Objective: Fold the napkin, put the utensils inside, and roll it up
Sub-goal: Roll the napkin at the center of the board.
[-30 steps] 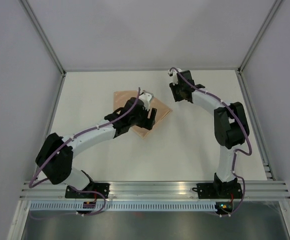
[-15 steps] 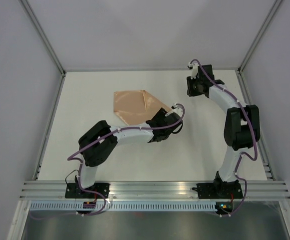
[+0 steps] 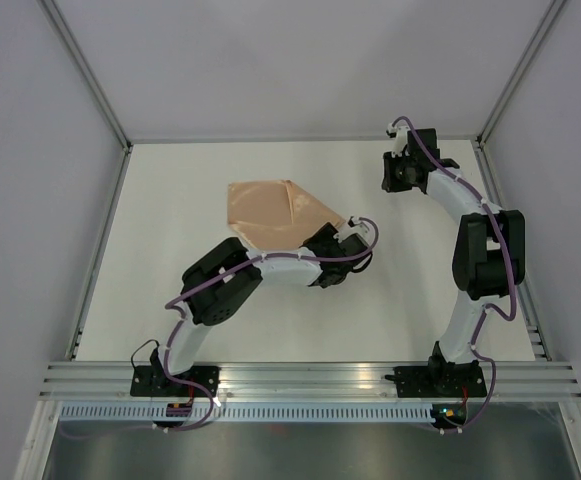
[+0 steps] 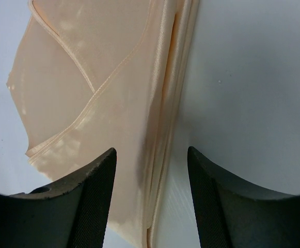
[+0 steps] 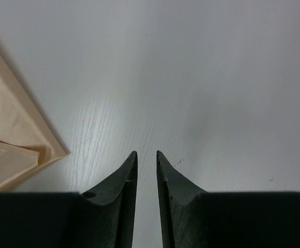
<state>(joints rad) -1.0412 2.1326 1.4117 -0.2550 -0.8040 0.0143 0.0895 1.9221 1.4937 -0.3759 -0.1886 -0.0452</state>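
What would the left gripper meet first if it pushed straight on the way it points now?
The napkin: its folded edge runs straight ahead between the open jaws of the left gripper, with bare table beside it. How close the cloth is, the wrist view does not settle.

The napkin (image 3: 275,212) is a thin, light orange-tan cloth, folded into overlapping hemmed layers, lying flat on the table (image 3: 170,300), left of centre.

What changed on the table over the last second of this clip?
The left gripper came down at the right edge of the napkin, jaws open astride the fold. The right gripper drew right, away from it. The napkin's far-left outline stayed put.
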